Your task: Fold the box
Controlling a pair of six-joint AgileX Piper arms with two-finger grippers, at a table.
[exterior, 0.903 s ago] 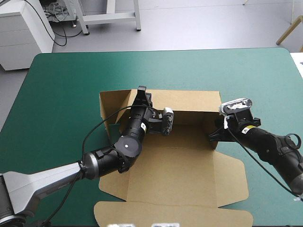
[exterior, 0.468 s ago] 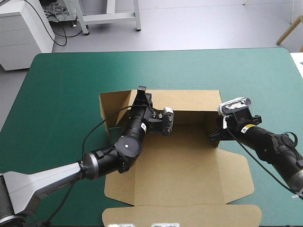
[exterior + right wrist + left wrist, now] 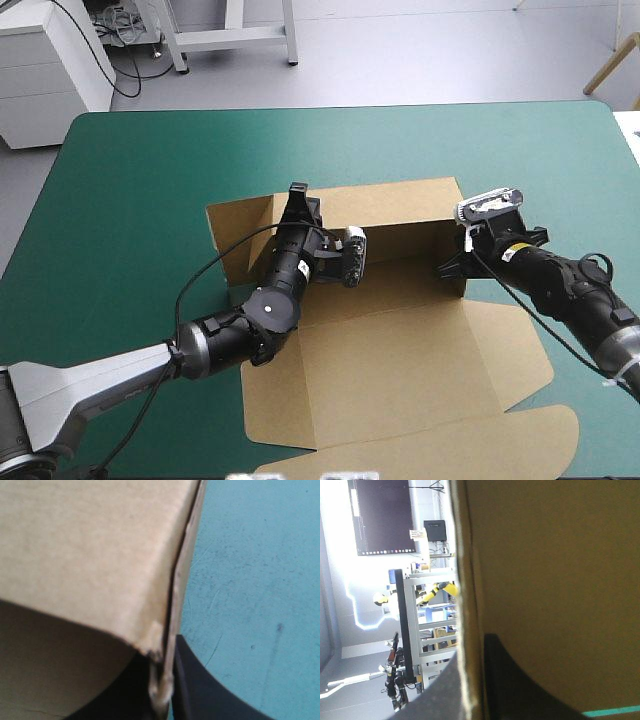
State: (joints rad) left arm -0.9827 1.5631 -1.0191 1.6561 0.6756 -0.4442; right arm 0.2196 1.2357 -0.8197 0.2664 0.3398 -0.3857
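Observation:
The brown box [image 3: 400,330] lies mid-table with its back wall raised and its lid flat toward the front edge. My left gripper [image 3: 298,200] is at the box's back wall near the left corner. In the left wrist view the board's edge [image 3: 465,580] runs up between my two black fingers, so my left gripper [image 3: 472,700] is shut on the box. My right gripper [image 3: 452,265] holds the right wall near the back right corner. In the right wrist view the wall's edge [image 3: 180,580] is pinched where my right gripper [image 3: 164,690] is shut.
Teal-green cover [image 3: 140,180] lies bare to the left of the box, beyond it and at the far right. The lid's rounded front flap [image 3: 450,450] reaches the table's front edge. Cover [image 3: 250,580] shows just outside the right wall.
The box has swung: its flat lid slid rightward and toward the front edge, and the back wall now sits skewed. My right gripper shifted slightly farther and left; the left arm stayed put.

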